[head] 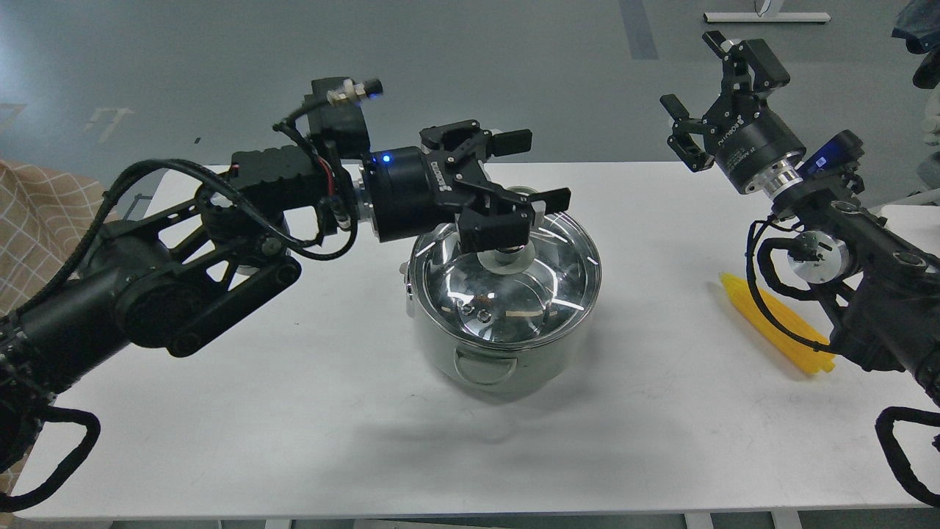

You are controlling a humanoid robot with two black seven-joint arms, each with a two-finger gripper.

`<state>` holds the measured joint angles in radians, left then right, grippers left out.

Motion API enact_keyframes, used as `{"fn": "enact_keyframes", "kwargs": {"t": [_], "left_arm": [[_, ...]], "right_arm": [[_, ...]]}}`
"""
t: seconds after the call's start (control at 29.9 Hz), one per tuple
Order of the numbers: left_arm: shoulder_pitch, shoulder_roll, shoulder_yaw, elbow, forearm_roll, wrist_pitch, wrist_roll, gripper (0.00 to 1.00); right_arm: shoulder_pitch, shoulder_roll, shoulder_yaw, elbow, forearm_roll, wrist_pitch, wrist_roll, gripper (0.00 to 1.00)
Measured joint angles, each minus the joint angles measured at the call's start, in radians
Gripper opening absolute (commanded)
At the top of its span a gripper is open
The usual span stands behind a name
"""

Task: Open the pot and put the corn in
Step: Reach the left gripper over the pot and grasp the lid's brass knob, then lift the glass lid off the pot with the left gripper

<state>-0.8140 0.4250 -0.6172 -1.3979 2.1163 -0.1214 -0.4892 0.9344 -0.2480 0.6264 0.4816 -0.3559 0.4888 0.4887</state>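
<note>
The pot stands at the middle of the white table with its round glass lid on it. My left gripper reaches in from the left and hangs open over the lid's centre. It hides the gold knob, and I cannot tell whether it touches it. The yellow corn lies on the table at the right, partly hidden behind my right arm's cables. My right gripper is open and empty, raised above the table's far right corner.
A checked beige cloth lies beyond the table's left edge. A white surface adjoins the table at the far right. The grey floor lies behind the table.
</note>
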Motion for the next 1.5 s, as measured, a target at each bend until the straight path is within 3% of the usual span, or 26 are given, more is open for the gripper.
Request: {"fn": "enact_keyframes", "kwargs": {"t": [0.33,0.63,0.8,1.07,1.1,1.14,1.17,1.27,1.3,1.5], "left_arm": [[-0.001,-0.102,0.050,0.207,0.065,0.047,0.001,0.98],[0.032,-0.100,0.071,0.232,0.065,0.050,0.001,0.95],[0.034,-0.095,0.071,0.241,0.066,0.051,0.001,0.86],[0.063,-0.088,0.071,0.253,0.066,0.051,0.001,0.65],[0.064,-0.088,0.071,0.253,0.065,0.051,0.001,0.60],[0.066,-0.088,0.071,0.253,0.065,0.051,0.000,0.38],[0.066,-0.088,0.071,0.254,0.065,0.051,0.000,0.27],[0.067,-0.091,0.071,0.254,0.065,0.051,0.000,0.16],[0.067,-0.092,0.070,0.253,0.065,0.051,0.000,0.06],[0.051,-0.101,0.063,0.241,0.065,0.065,0.000,0.03]], "right_arm": [[-0.024,-0.037,0.000,0.034,0.001,0.000,0.000,0.96],[-0.049,-0.058,0.001,0.059,0.002,0.000,0.000,0.96],[-0.051,-0.059,0.001,0.060,0.002,0.000,0.000,0.96],[-0.056,-0.059,0.001,0.064,0.002,0.000,0.000,0.96],[-0.056,-0.059,0.001,0.064,0.002,0.000,0.000,0.96],[-0.056,-0.058,0.001,0.064,0.002,0.000,0.000,0.96],[-0.057,-0.058,0.001,0.065,0.002,0.000,0.000,0.96],[-0.057,-0.057,0.001,0.065,0.002,0.000,0.000,0.96],[-0.057,-0.057,0.001,0.065,0.002,0.000,0.000,0.96],[-0.058,-0.057,0.001,0.065,0.002,0.000,0.000,0.96]]}}
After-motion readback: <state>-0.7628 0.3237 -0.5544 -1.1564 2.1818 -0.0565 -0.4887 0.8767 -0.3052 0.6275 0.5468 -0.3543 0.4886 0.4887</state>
